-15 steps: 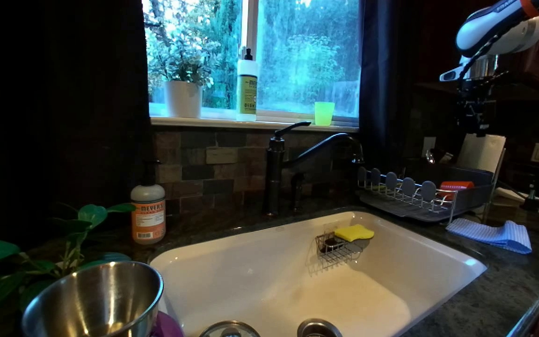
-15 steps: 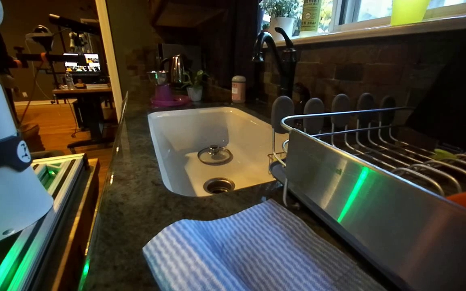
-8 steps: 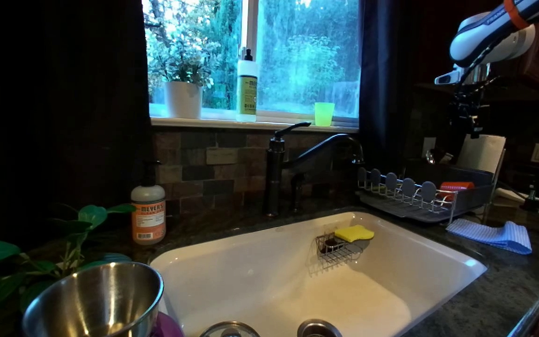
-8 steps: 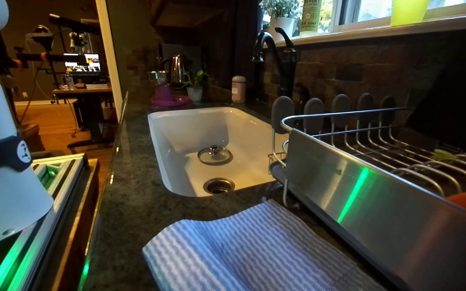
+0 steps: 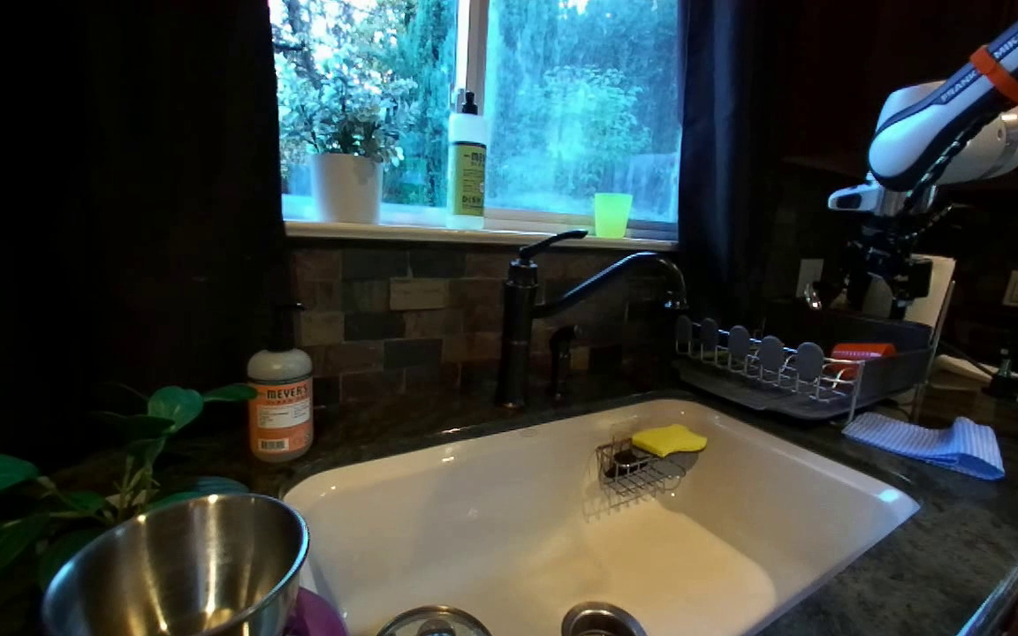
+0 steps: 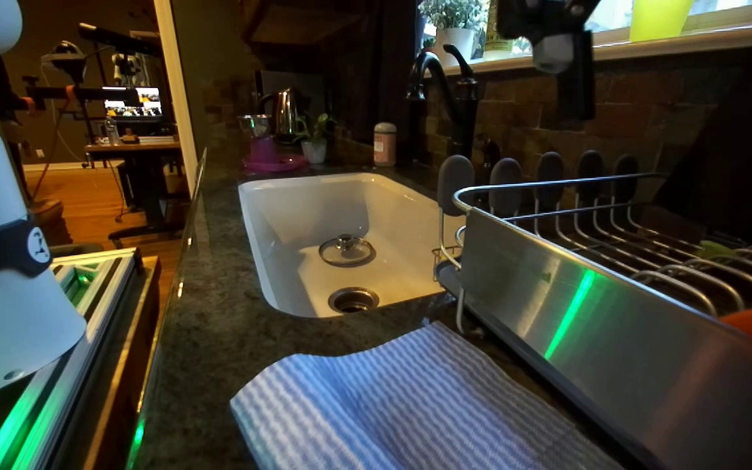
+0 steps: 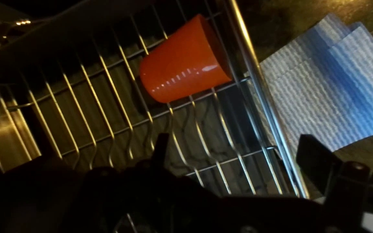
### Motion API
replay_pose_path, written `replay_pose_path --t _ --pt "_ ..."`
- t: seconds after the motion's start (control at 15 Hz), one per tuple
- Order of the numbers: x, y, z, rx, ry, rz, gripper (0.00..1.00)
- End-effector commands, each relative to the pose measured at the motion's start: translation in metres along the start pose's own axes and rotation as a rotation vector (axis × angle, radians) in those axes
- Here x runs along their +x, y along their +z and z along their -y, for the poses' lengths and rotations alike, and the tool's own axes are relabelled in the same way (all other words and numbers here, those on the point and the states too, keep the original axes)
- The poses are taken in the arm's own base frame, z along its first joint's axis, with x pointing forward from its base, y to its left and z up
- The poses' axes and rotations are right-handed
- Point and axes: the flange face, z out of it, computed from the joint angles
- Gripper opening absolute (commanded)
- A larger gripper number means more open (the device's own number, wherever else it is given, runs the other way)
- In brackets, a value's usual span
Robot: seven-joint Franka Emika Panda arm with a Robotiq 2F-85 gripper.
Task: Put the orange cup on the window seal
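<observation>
While the gripper point(image 7: 234, 142) hangs spread, the orange cup point(image 7: 183, 64) lies sideways in the dish rack point(image 7: 268, 103), twelve o'clock in the wrist view

In both exterior views a dark, mottled countertop point(image 5: 942, 539) is running around a white sink point(image 5: 474, 503). Taking the sink's middle as the dial in an exterior view, a wire dish rack point(image 5: 771, 352) with its grey drip tray point(image 5: 743, 394) is standing on the surface at 2 o'clock. A blue-and-white striped cloth point(image 5: 929, 446) is lying folded just beside it, between 2 and 3 o'clock. A black faucet point(image 5: 518, 340) is rising at 11 o'clock, and an orange-labelled soap bottle point(image 5: 279, 411) is standing upright at 10 o'clock. In an exterior view, a purple plate point(image 6: 294, 162) and a white plant pot point(image 6: 314, 151) are resting at the sink's 11 o'clock; a shiny kettle point(image 6: 284, 111) is probably standing behind them, that end being dark.
</observation>
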Motion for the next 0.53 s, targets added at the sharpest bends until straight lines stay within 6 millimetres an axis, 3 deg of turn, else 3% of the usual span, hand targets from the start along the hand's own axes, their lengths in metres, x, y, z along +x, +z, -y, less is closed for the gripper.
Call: replay_pose_path --t 0.0,0.47 --pt "-0.0012 0.0011 0.0038 0.009 0.007 -0.011 1.00" --pt "-0.0072 -0.0007 0.0049 0.009 -0.018 0.007 1.00"
